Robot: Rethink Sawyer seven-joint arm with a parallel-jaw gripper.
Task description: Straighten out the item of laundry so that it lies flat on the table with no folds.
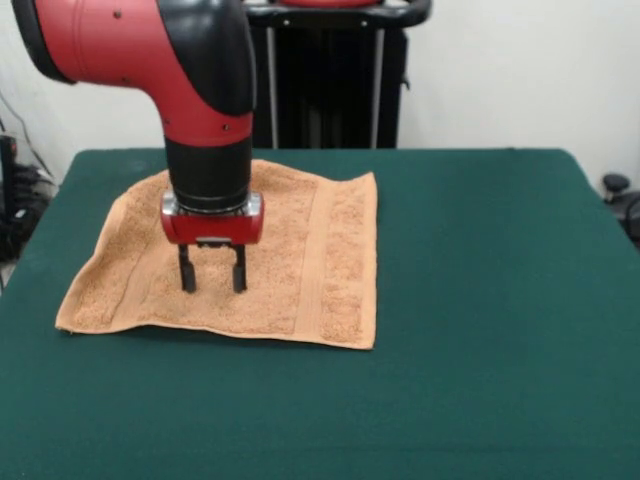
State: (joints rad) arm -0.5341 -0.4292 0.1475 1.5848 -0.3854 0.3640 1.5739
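Observation:
The orange-tan terry towel [290,265] lies spread out on the dark green table [480,300], left of centre, with a flat woven band near its right edge and another near its left edge. Its surface looks mostly flat; the front edge lifts slightly off the cloth. My gripper [212,280] hangs straight down from the red and black arm over the towel's middle part. Its two black fingers [186,272] are apart with nothing between them, and their tips reach down to about the towel's surface.
The arm's red elbow [130,45] fills the upper left. The black pedestal [330,80] stands behind the table's far edge. A dark object [615,185] sits off the table's right side.

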